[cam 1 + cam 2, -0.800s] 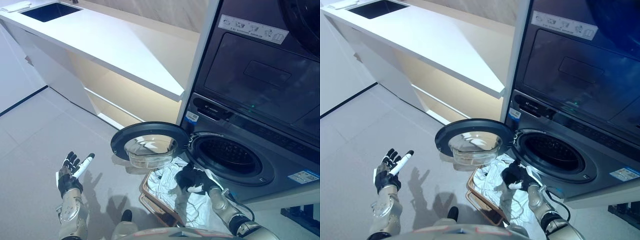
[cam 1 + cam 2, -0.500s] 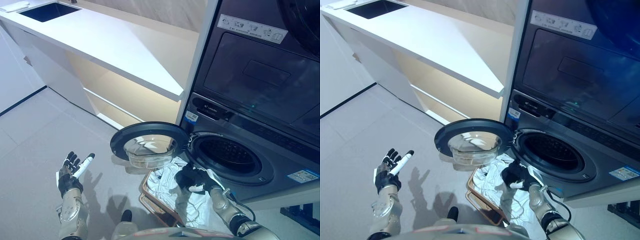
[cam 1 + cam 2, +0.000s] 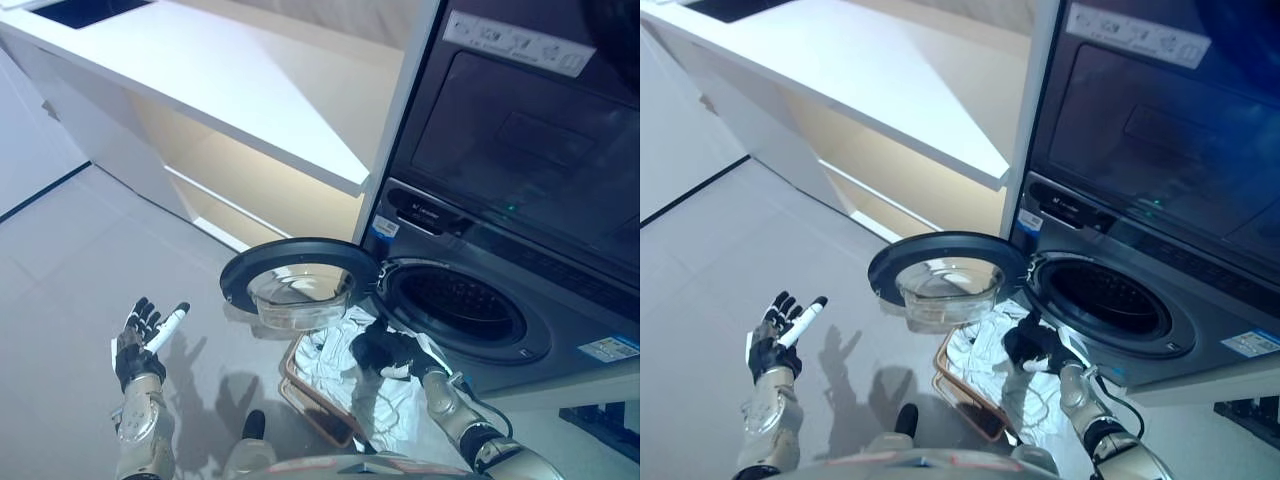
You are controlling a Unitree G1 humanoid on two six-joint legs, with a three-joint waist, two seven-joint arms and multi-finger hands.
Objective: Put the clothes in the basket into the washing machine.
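Note:
The washing machine (image 3: 520, 270) stands at the right with its round door (image 3: 300, 272) swung open to the left and the dark drum opening (image 3: 455, 305) showing. On the floor below the door sits a brown basket (image 3: 292, 378) full of white clothes (image 3: 335, 345). My right hand (image 3: 385, 352) is over the basket just in front of the drum opening, its dark fingers open above the white cloth, which drapes down beneath it. My left hand (image 3: 141, 338) is held up at the lower left over the floor, open with fingers spread, holding nothing.
A white counter (image 3: 230, 90) with a lit recess under it runs along the left of the machine. A second dark appliance (image 3: 540, 130) is stacked above the washer. Grey tiled floor (image 3: 60, 260) spreads to the left.
The whole view has shifted slightly, so the camera moved. Both hands keep their places relative to the basket and the machine.

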